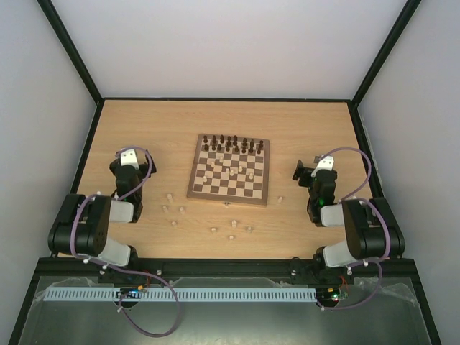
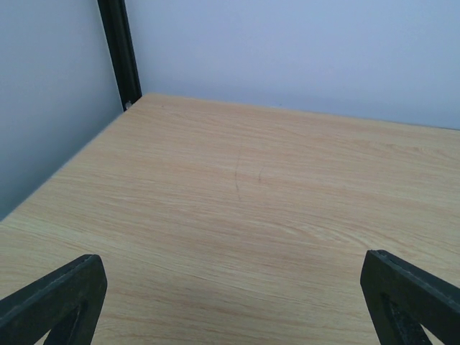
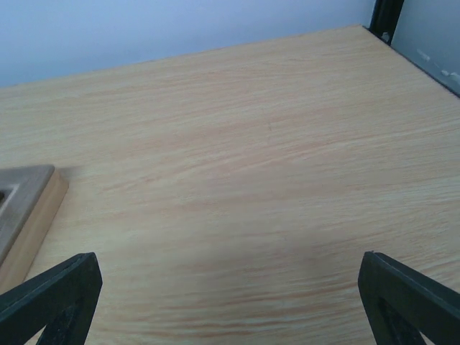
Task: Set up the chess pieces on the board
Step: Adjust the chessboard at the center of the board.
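chess pieces (image 1: 233, 224) scattered, some on board (image 1: 241, 189)

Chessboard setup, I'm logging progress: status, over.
Left gripper and right gripper open, empty. Pale pieces mostly loose on table near board; few on it. Nothing in the way.

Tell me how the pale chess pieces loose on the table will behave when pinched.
The pale chess pieces look tiny compared with the left gripper, so probably light and easily knocked aside. They seem rigid wood, unlikely to deform. Some may tip or roll on the smooth table.
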### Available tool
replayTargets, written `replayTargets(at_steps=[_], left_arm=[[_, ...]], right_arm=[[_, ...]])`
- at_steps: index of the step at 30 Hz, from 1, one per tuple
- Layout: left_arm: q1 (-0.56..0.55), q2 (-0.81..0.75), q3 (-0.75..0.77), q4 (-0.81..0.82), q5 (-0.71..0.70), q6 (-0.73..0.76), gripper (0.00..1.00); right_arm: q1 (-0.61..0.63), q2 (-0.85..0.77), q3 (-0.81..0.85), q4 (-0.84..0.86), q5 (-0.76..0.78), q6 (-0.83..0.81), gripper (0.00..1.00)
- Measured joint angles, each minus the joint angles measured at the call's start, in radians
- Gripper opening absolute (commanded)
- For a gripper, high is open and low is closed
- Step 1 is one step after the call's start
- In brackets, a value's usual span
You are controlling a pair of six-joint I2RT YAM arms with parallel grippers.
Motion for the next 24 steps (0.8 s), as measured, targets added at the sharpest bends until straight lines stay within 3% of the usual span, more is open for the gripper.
replayTargets(at_steps=[6, 11, 15, 20, 24], left_arm=[[-0.063, -0.162, 0.098, -0.268, -0.106, -0.031, 1.00], [-0.082, -0.341, 0.188, -0.494, -0.080, -0.138, 0.99], [-0.161, -0.540, 0.227, -0.721, -0.045, -0.272, 1.00], [-0.193, -0.748, 0.349, -1.006, 0.063, -0.446, 1.00], [-0.198, -0.901, 0.400, -1.181, 0.141, -0.529, 1.00]], right_arm=[[0.000, -0.206, 0.210, -0.382, 0.041, 0.068, 0.99], [0.000, -0.337, 0.388, -0.687, -0.016, 0.163, 0.99], [0.000, -0.411, 0.494, -0.946, -0.086, 0.270, 0.99], [0.000, -0.558, 0.525, -1.226, -0.109, 0.470, 0.99], [-0.001, -0.738, 0.458, -1.265, -0.213, 0.558, 0.99]])
